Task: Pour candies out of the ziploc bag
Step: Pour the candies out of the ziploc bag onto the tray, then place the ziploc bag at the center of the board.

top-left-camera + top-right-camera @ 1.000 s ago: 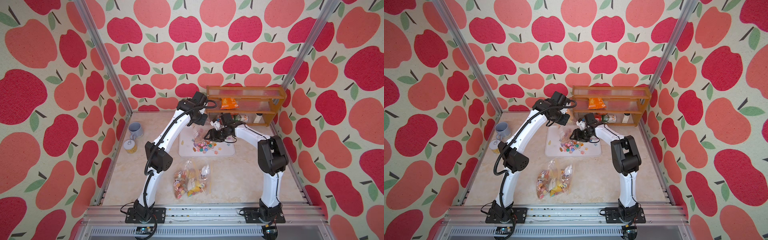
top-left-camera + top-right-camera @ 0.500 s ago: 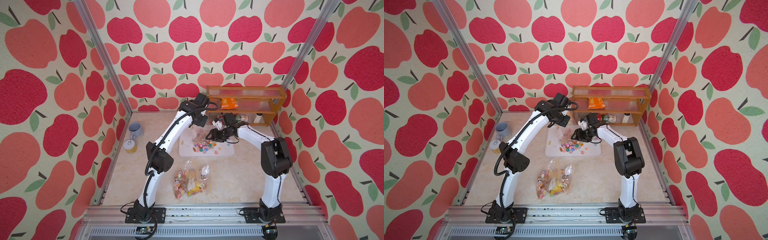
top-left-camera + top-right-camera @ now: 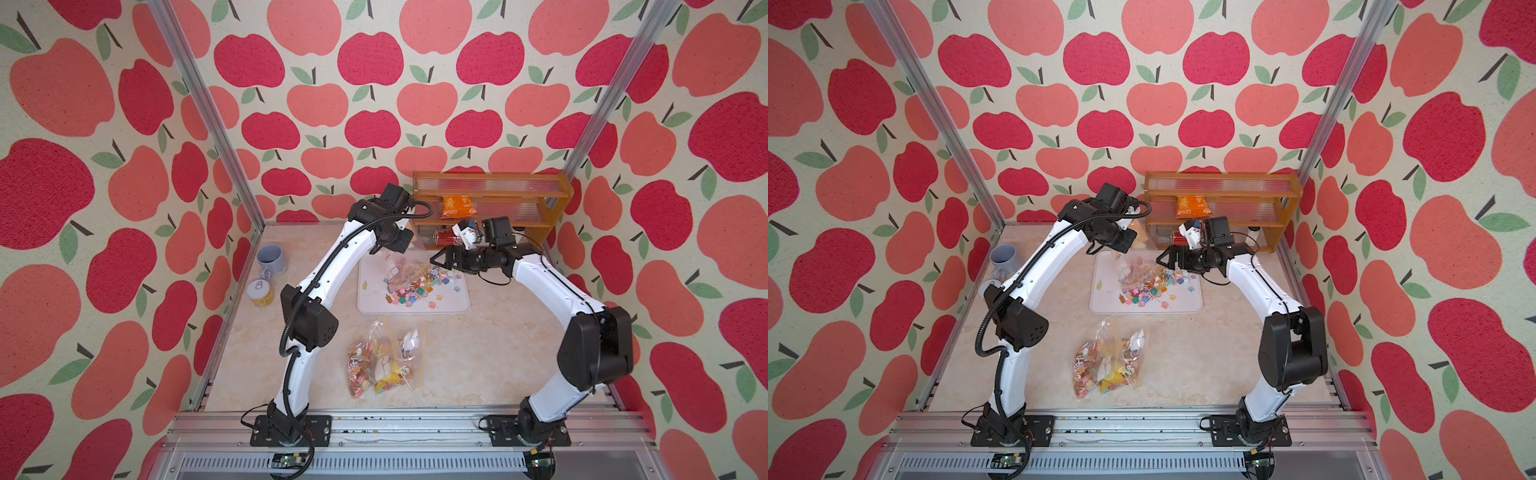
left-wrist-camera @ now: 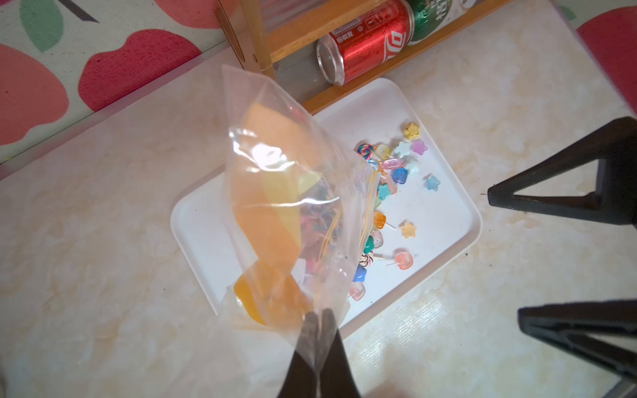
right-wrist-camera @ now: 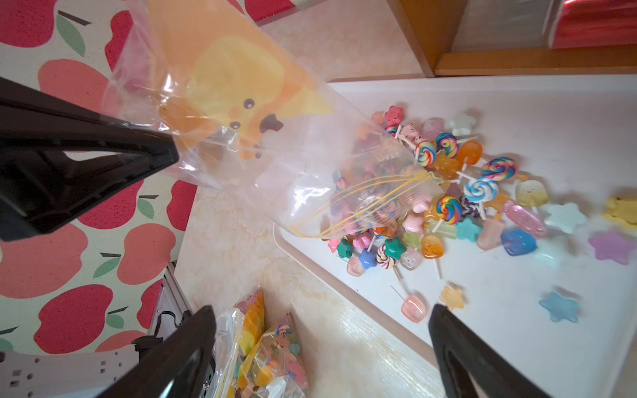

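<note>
My left gripper (image 4: 319, 315) is shut on a bottom corner of the clear ziploc bag (image 4: 286, 193), which hangs mouth down over the white tray (image 3: 374, 299). The candies (image 5: 448, 193) lie spilled in a heap at the bag's yellow-zip mouth, and some stars lie scattered further out on the tray (image 5: 551, 120). A yellow face (image 5: 234, 86) is printed on the bag (image 5: 275, 148). My right gripper (image 5: 319, 310) stands open beside the bag with nothing between its fingers. Both top views show the bag (image 3: 401, 266), the candies (image 3: 1148, 289) and the right gripper (image 3: 434, 259).
A second, full bag of candies (image 3: 382, 361) lies on the table in front of the tray. A wooden shelf (image 3: 490, 191) at the back holds an orange snack packet (image 3: 456, 206) and a red can (image 4: 365, 41). A grey mug (image 3: 270, 257) and a small tin (image 3: 260, 293) stand at the left.
My right gripper's jaws have opened wide and it stands apart from the bag. The bag stays hanging from the left gripper over the tray.
</note>
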Robot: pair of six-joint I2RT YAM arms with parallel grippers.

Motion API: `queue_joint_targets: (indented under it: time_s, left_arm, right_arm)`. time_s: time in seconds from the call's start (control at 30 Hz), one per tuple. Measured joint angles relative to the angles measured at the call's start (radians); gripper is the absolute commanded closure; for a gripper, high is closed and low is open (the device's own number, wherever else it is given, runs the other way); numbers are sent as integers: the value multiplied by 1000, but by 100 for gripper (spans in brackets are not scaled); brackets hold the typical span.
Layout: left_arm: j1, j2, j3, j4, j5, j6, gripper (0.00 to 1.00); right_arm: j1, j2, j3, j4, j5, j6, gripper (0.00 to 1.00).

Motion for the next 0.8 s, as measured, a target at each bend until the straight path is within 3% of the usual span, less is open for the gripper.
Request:
queue_joint_targets:
  time_s: [0.2,0.43,0.8]
  left_arm:
    - [33,-132,-100,89,182,-22,100]
    - [30,-243,-244,180,362,-55,100]
    - [28,-364,-420,279,454,-105,100]
  right_arm:
    - [-72,-109,-123,124,-51,5,1]
    - [-79,-117,-232,282,-114,60,1]
    - [-90,-115,-310,549,-224,235,5]
